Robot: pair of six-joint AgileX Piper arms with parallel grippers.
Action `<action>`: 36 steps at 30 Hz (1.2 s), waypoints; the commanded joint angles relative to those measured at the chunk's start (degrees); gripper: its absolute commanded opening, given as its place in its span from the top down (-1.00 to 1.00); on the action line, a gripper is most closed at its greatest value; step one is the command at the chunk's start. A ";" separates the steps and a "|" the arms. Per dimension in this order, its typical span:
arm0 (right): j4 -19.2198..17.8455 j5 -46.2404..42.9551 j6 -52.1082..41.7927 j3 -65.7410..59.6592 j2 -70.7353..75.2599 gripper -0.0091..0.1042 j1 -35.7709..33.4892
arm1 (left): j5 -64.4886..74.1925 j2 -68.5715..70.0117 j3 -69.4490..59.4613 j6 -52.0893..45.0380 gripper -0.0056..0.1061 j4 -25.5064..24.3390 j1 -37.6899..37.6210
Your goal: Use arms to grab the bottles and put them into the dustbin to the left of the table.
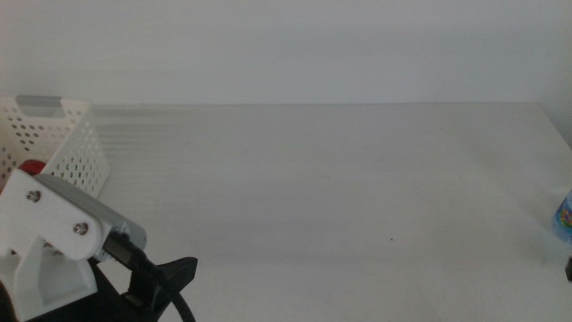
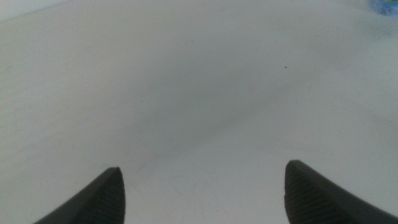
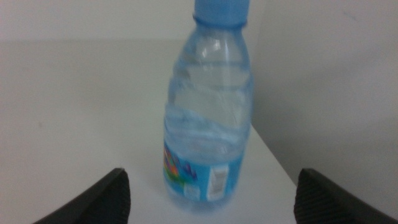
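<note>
One bottle left on the table, one red item in the bin

One water bottle [image 3: 208, 112] stands upright straight ahead of the right tool [image 3: 208, 199], whose jaws are spread wide with nothing between them yet. It sits close to the table's [image 1: 340, 179] right edge, but a wall stands there, so a push from that tool could not, I judge, tip it off. A glimpse of red [image 1: 31, 167] shows inside the bin [image 1: 76, 148], just behind the left arm, probably the can; the yellow bottle is nowhere in view. The left tool [image 2: 202, 193] hangs with jaws apart and empty, bare table ahead of it. Between the two tools the surface is open, giving free room for a carry across to the bin.
</note>
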State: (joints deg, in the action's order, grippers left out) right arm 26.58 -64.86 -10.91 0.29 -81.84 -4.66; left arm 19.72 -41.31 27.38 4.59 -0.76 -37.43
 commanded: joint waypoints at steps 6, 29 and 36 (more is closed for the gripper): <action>1.49 -7.36 -3.68 6.15 -2.16 -0.76 0.37 | -3.93 0.13 1.63 0.19 -0.53 0.23 -0.24; 9.44 -7.95 -5.65 14.85 -12.71 -0.76 0.37 | -3.98 0.13 1.63 0.19 -0.53 0.23 -0.24; 12.48 -8.44 -5.65 17.80 -16.07 -0.76 0.37 | -3.98 0.13 1.63 0.19 -0.53 0.23 -0.24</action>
State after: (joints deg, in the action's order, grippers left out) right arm 39.25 -65.34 -15.89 16.53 -98.82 -4.66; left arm 19.72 -41.31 27.38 4.59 -0.76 -37.43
